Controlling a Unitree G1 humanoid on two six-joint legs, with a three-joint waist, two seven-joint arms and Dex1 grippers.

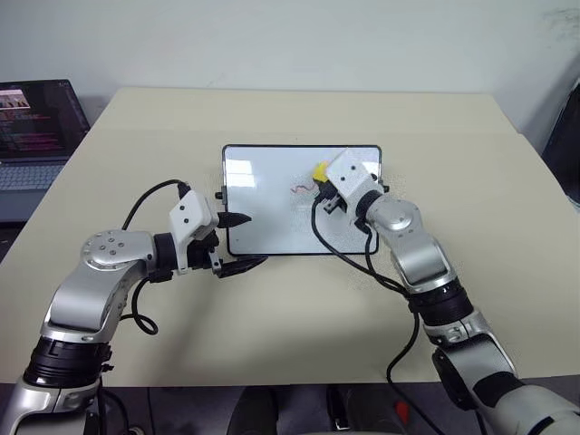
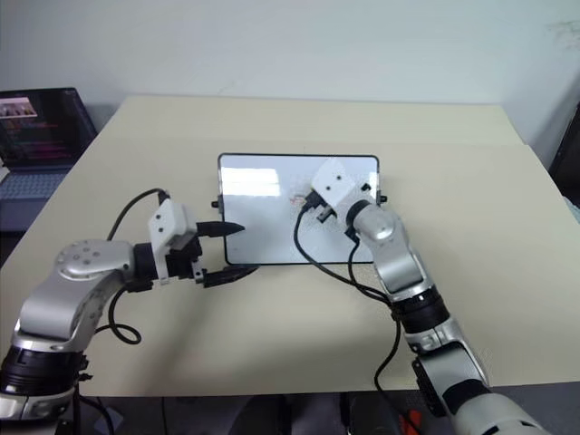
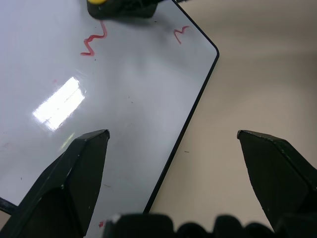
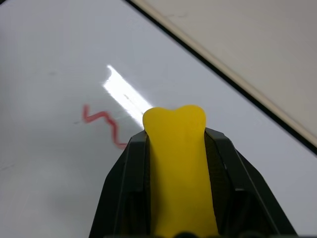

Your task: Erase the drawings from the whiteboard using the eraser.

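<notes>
**Ana:** Whiteboard (image 1: 272,204) first: where is it, and how much red is on it?

**Ben:** It lies flat in the middle of the tan table (image 1: 272,326), in front of both arms. I count at least two drawings (image 3: 94,43) on it in the left wrist view: a wavy squiggle near the eraser, and a smaller mark by the board's rounded corner. The right wrist view shows one squiggle just beside the eraser's tip. I can't see a third one for certain; the right wrist housing covers part of the board in the head views.

**Ana:** And the eraser?

**Ben:** The right gripper (image 4: 173,144) is clenched on the eraser (image 4: 176,163), a yellow block pinched between its two black fingers and poking out past them. It sits over the right part of the board, close to the surface. Whether it touches, I can't tell.

**Ana:** The left one?

**Ben:** The left gripper (image 3: 173,148) is spread wide and holds nothing. It hovers at the board's left edge, one finger over the white, the other over the table.

**Ana:** So how far along?

**Ben:** Early, I'd say. The eraser is in hand and at the board, but the marks I can see look whole. The wiping remains, squiggle nearest the eraser first.

**Ana:** Anything else around?

**Ben:** A laptop (image 1: 36,127) at the far left, well apart.
</notes>
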